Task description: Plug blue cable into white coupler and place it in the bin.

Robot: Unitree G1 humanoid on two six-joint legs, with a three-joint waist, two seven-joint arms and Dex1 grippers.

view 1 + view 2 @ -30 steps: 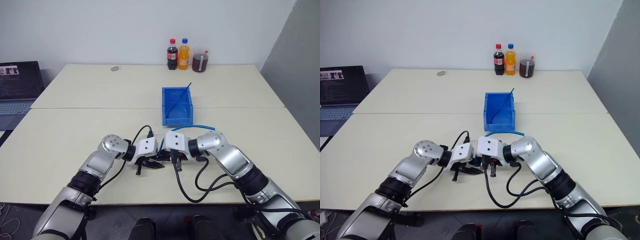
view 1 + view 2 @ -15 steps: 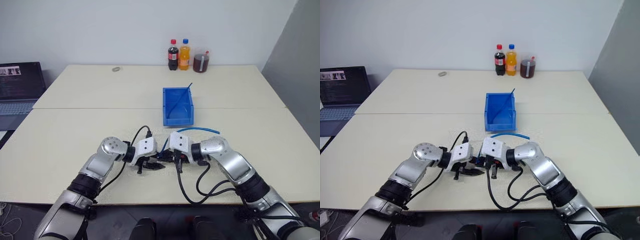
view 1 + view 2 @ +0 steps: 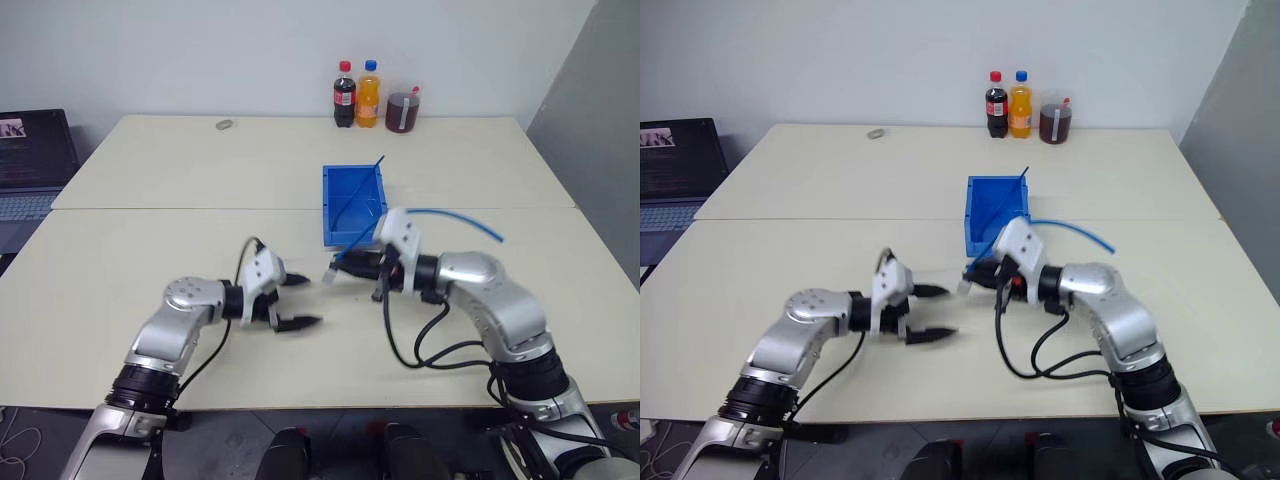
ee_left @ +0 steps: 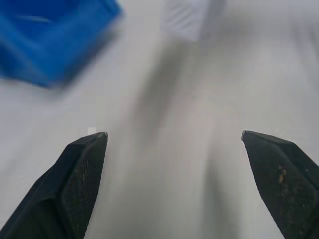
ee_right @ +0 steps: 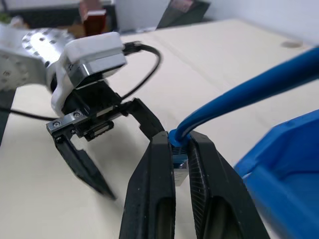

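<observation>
Pinching blue cable [image 5: 259, 87] plug: right gripper [image 5: 175, 144]; left gripper [image 3: 296, 300] spread, empty, apart.

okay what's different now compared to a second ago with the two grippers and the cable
The left gripper has opened its jaws, let go and drawn back to the left. The right gripper stays shut on the blue cable, plugged into the white coupler, and has lifted it toward the bin. The bin has not moved.
</observation>
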